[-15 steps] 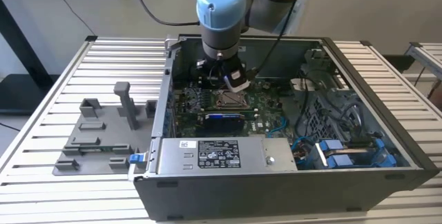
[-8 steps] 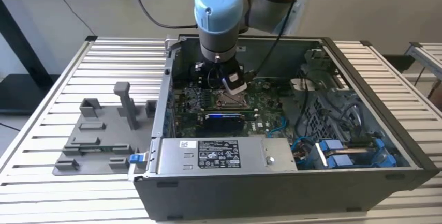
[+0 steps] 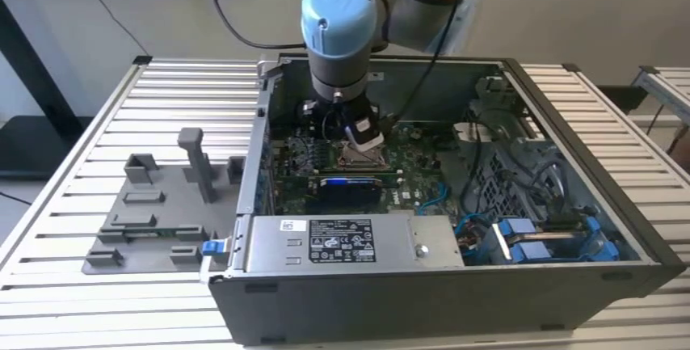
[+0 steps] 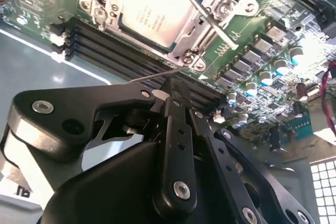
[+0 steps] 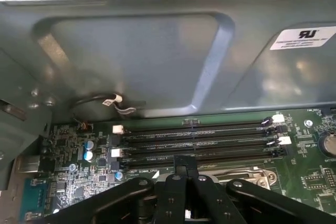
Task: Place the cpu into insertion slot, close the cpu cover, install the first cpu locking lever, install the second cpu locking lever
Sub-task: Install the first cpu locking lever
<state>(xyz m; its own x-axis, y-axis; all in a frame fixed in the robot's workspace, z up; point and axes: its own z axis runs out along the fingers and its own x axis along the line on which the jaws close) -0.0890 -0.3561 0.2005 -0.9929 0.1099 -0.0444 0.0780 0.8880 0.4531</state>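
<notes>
The cpu [image 4: 149,9] lies flat in the insertion slot [image 3: 363,153], its silver top showing through the window of the cpu cover [image 4: 212,1], which is folded down over it. One thin locking lever [image 4: 210,19] runs slantwise across the cover's corner. A second thin lever rod [image 4: 149,76] ends right at the tip of my gripper [image 4: 172,85]; I cannot tell whether they touch. The black fingers are pressed together, shut, just beside the socket, over the memory slots [image 5: 199,140]. In the exterior view the gripper [image 3: 361,136] hangs low inside the open computer case.
The case's metal wall [image 5: 157,51] stands close behind the board. Capacitors [image 4: 273,69] and loose cables [image 3: 485,196] crowd the board. A power supply [image 3: 334,241] fills the case front. A grey fixture [image 3: 151,212] sits on the slatted table at the exterior view's left.
</notes>
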